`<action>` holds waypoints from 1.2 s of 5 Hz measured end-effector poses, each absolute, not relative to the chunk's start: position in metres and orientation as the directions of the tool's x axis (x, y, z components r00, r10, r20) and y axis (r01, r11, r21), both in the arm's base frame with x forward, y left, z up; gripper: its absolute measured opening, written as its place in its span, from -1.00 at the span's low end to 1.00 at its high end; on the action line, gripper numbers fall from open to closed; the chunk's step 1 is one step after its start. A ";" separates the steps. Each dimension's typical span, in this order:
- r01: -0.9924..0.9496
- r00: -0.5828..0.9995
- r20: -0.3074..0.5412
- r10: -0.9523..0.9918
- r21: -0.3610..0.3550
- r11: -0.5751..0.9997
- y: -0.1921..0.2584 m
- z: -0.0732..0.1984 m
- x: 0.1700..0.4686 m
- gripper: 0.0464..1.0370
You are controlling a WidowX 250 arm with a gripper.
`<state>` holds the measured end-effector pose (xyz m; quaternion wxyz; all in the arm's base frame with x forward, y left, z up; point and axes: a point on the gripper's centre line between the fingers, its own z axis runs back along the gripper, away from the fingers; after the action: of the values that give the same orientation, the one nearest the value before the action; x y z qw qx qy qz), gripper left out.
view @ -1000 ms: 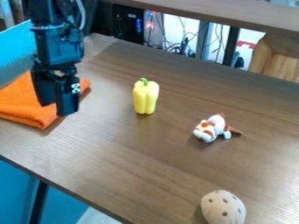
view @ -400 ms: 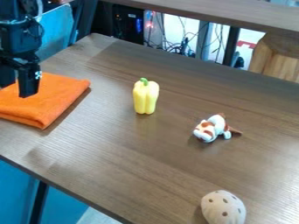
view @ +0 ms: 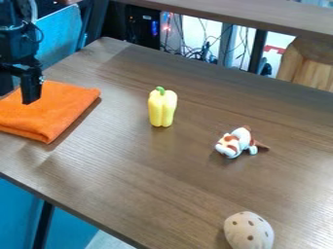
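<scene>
In the camera view, I'm using the yellow pepper as my landmark; it's standing upright, its lobed base probably steadying it. Left of it, the orange cloth is lying flat, seemingly folded for compactness. Farther left, my gripper is hanging by the cloth, fingers parted, gripping nothing. Right of the pepper, a white-and-brown toy is lying; nearer the camera, a spotted object is resting.

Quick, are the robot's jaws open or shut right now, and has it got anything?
Gripper: open, its jaws apart by the orange cloth, holding nothing that I can see.
</scene>
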<state>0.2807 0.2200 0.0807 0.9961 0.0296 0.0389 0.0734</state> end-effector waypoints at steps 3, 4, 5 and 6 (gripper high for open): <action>-0.237 0.967 -0.072 0.245 0.109 0.965 0.234 0.045 0.327 0.92; -0.239 0.967 -0.063 0.247 0.107 0.965 0.235 0.028 0.332 0.92; -0.219 0.971 -0.071 0.229 0.129 0.967 0.230 0.023 0.326 0.93; -0.159 0.978 -0.122 0.172 0.106 0.981 0.206 0.020 0.311 0.93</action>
<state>0.3115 0.2063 0.0205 0.9932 0.0481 0.0655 0.0834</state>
